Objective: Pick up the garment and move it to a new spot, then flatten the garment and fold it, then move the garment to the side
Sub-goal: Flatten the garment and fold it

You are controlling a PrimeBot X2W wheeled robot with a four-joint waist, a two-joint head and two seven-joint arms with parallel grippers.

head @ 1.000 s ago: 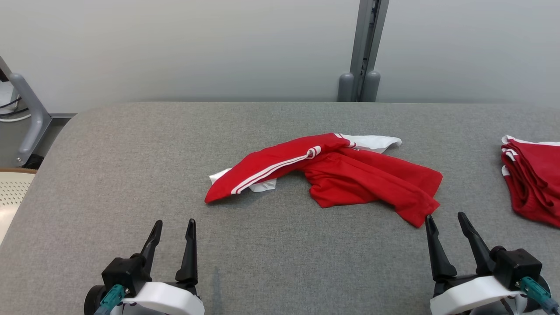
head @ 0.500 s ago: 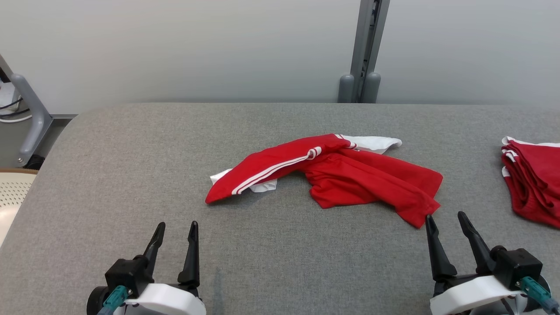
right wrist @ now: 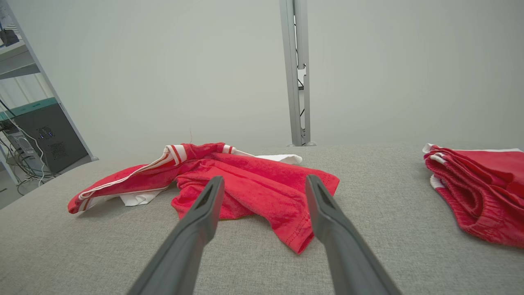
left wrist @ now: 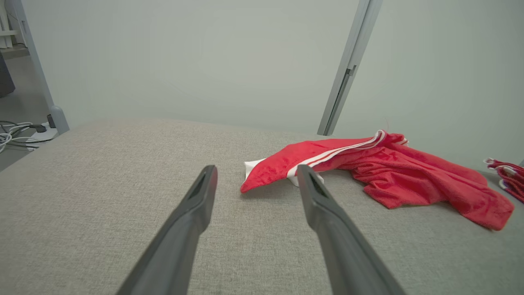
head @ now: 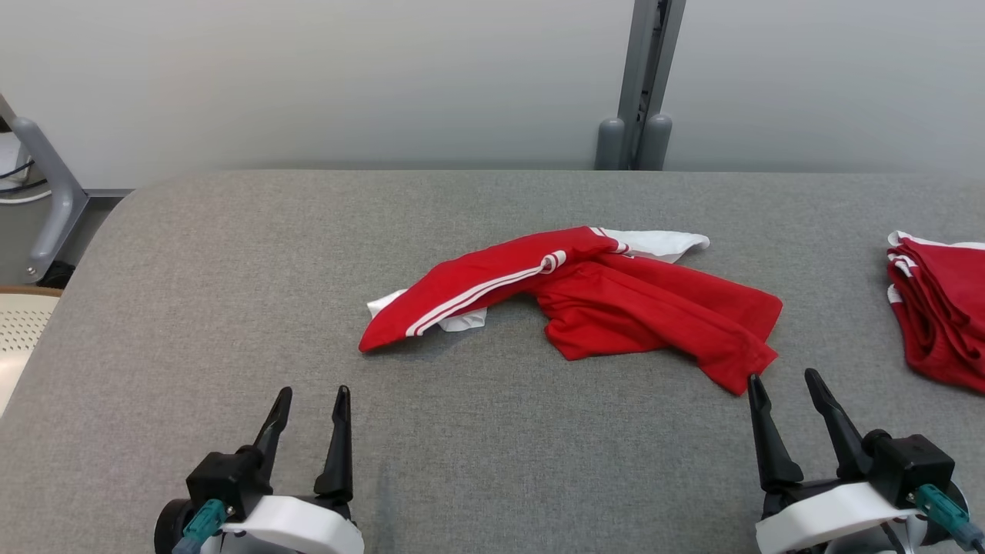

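Observation:
A crumpled red garment [head: 616, 308] with white stripes and white trim lies in the middle of the grey padded table [head: 231, 254]. It also lies ahead of the fingers in the left wrist view [left wrist: 401, 176] and in the right wrist view [right wrist: 254, 184]. My left gripper [head: 312, 396] hovers open near the front left, well short of the garment's left end. My right gripper [head: 783, 378] stands open at the front right, its fingertips just short of the garment's near right corner. Nothing sits between either pair of fingers.
A pile of folded red garments [head: 939, 308] lies at the table's right edge, also in the right wrist view [right wrist: 479, 188]. A grey post [head: 639, 85] stands behind the table against the pale wall. A cream perforated surface [head: 19, 331] sits off the left edge.
The whole head view has shifted slightly, so the camera tilted a little. The garment lies as before, and both grippers stay open in about the same place.

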